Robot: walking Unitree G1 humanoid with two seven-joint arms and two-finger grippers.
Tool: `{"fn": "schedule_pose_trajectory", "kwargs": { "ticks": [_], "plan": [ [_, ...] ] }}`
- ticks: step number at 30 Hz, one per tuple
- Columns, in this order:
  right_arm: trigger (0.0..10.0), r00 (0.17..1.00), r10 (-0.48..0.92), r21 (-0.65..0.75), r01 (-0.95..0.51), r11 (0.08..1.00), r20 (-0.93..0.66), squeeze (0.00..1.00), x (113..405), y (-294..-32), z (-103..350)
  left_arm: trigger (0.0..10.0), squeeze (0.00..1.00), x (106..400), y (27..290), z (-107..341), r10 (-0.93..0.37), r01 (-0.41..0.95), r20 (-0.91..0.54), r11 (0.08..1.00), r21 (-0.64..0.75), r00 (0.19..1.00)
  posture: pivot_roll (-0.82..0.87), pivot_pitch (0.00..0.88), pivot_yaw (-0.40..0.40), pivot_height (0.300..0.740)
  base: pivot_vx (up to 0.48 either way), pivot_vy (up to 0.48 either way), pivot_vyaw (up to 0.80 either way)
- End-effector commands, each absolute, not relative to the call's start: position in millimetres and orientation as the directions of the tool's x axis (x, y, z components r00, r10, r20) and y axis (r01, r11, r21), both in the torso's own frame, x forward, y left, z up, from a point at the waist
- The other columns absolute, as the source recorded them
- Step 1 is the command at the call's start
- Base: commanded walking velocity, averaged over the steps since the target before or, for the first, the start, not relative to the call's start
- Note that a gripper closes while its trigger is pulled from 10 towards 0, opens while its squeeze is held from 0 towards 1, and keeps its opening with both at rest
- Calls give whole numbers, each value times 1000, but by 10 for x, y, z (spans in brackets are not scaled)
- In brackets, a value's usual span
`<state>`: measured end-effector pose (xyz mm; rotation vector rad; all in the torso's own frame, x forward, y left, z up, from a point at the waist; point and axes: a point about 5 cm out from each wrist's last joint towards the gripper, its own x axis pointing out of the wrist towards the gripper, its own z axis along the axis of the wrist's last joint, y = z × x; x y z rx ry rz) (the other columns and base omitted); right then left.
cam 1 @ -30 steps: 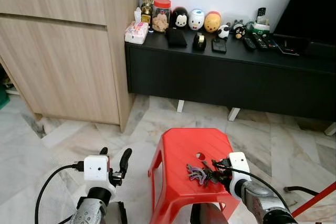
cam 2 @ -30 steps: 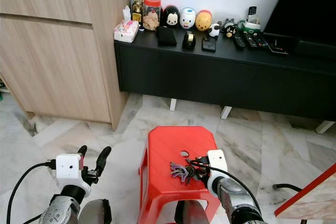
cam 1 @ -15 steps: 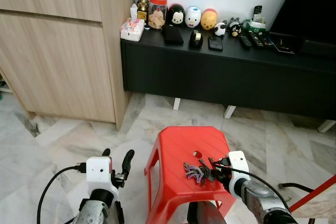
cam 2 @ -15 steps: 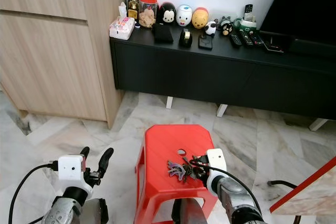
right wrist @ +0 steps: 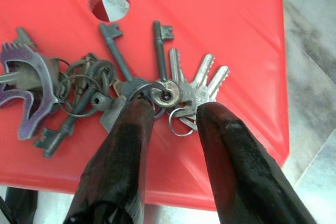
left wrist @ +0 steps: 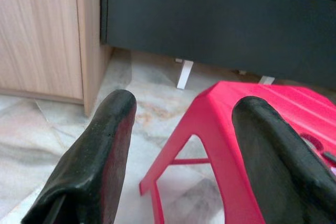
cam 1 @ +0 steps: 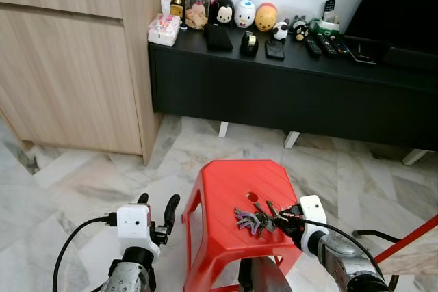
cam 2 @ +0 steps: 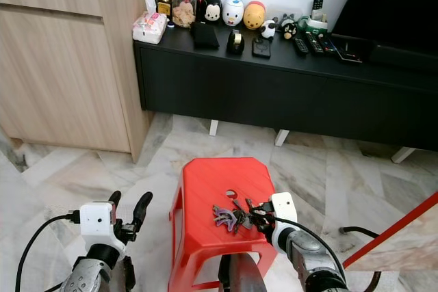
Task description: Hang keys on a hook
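2 head eyes looking down on red stool, 2 wrist cameras close, sharing it

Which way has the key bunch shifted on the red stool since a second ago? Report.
No. The key bunch still lies beside the hole in the red stool, on the robot's side; only the camera moved.

The two black fingers of the right gripper cover the near part of the bunch of metal keys on rings, but they stand apart and pinch no ring. The purple flat key fob is cut off by the right wrist picture's edge. The red plastic stool loses its feet below the head views. Small items on the long black cabinet include remotes and a tape dispenser.
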<state>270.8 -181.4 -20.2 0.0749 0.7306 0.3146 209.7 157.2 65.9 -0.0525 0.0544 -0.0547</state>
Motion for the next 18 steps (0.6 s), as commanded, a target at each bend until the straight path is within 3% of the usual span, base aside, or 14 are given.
{"fn": "schedule_pose_trajectory", "kwargs": {
  "ticks": [1, 5, 10, 18],
  "plan": [
    [10000, 735, 289, 138, -261, 955, -613, 0, 2771, -1875, -136, 10000, 0, 2083, 1513, 685, -63, 61, -43, 997, -57, 997, 38, 78, -221, 590, 0, 0, 0],
    [10000, 790, 292, 111, -277, 954, -539, 0, 2859, -1863, -32, 10000, 0, 2082, 1523, 714, -58, 56, -31, 997, -54, 998, 49, 82, -227, 590, 0, 0, 0],
    [10000, 913, 309, 149, -277, 949, -265, 0, 2995, -1829, 280, 10000, 0, 2066, 1555, 748, -49, 48, -17, 998, -46, 999, 59, 83, -227, 590, 0, 0, 0],
    [10000, 889, 445, 67, -440, 895, -111, 0, 2905, -1619, 405, 10000, 0, 2068, 1576, 781, -70, 70, -16, 997, -16, 997, 94, 95, -203, 590, 0, 0, 0]
  ]
}}
